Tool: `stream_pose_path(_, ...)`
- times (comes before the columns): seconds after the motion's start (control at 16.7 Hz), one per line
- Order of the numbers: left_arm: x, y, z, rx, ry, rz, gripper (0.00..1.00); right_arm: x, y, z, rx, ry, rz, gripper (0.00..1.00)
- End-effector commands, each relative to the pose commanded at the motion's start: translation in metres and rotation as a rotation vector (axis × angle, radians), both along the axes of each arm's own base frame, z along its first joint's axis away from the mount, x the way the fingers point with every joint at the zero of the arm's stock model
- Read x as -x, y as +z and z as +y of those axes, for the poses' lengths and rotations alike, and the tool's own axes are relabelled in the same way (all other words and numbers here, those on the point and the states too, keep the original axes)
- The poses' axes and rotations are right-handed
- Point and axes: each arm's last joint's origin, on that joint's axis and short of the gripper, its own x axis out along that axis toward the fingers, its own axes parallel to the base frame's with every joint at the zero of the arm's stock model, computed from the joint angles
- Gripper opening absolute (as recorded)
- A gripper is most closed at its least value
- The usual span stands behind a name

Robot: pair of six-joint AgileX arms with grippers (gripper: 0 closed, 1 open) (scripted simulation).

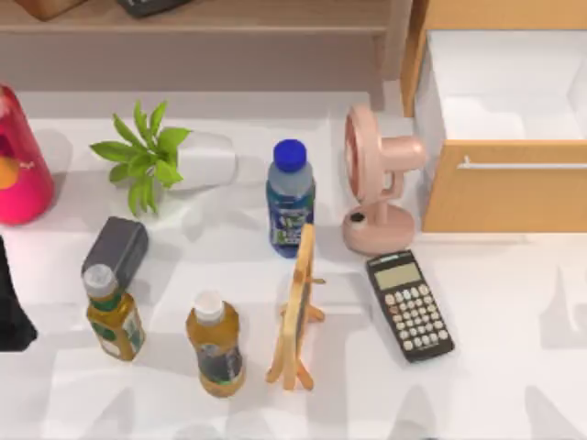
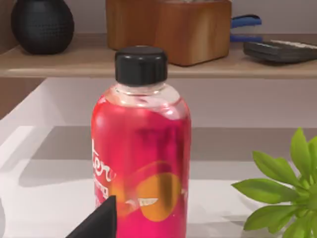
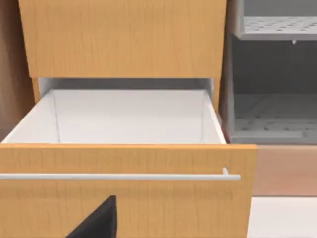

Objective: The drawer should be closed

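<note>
The drawer [image 1: 503, 188] stands pulled out at the table's back right. Its light-brown front panel carries a thin silver bar handle [image 1: 523, 166], and its white inside is empty. The right wrist view faces the drawer front [image 3: 158, 203] and its handle [image 3: 119, 176] squarely, with a dark part of my right gripper [image 3: 96, 223] low in front of the panel. My left arm [image 1: 11, 307] sits at the table's left edge. A dark part of the left gripper [image 2: 99, 223] shows before a red bottle [image 2: 141, 163].
A pink fan [image 1: 376, 183] stands just left of the drawer, with a calculator [image 1: 410, 305] in front of it. A blue-capped bottle [image 1: 291, 197], wooden stand [image 1: 298, 312], two amber bottles [image 1: 215, 344], plant [image 1: 145, 154] and red bottle [image 1: 18, 165] fill the left. A shelf [image 1: 229, 18] runs along the back.
</note>
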Motion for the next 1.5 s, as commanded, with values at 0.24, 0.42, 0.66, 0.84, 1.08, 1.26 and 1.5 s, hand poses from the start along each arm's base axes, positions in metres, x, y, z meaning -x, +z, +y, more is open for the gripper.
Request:
stream_pose_path(0.24,0.000,0.000,0.000,0.000,0.000,0.000,1.00,-0.001,0.009,-0.001,-0.001,0.009,-0.022,1.00)
stream_pose_path(0.42,0.000,0.000,0.000,0.000,0.000,0.000,1.00,-0.007,0.032,-0.006,0.003,0.030,-0.063,1.00)
stream_pose_path(0.66,0.000,0.000,0.000,0.000,0.000,0.000,1.00,-0.034,0.060,-0.024,0.011,0.048,-0.048,1.00)
stream_pose_path(0.84,0.000,0.000,0.000,0.000,0.000,0.000,1.00,-0.065,0.071,-0.050,0.006,0.047,-0.009,1.00)
stream_pose_path(1.08,0.000,0.000,0.000,0.000,0.000,0.000,1.00,-0.099,0.071,-0.095,-0.005,0.029,0.016,1.00)
stream_pose_path(1.26,0.000,0.000,0.000,0.000,0.000,0.000,1.00,-0.111,0.070,-0.122,-0.004,0.009,0.007,1.00)
stream_pose_path(1.5,0.000,0.000,0.000,0.000,0.000,0.000,1.00,-0.114,0.070,-0.132,0.000,0.000,0.000,1.00)
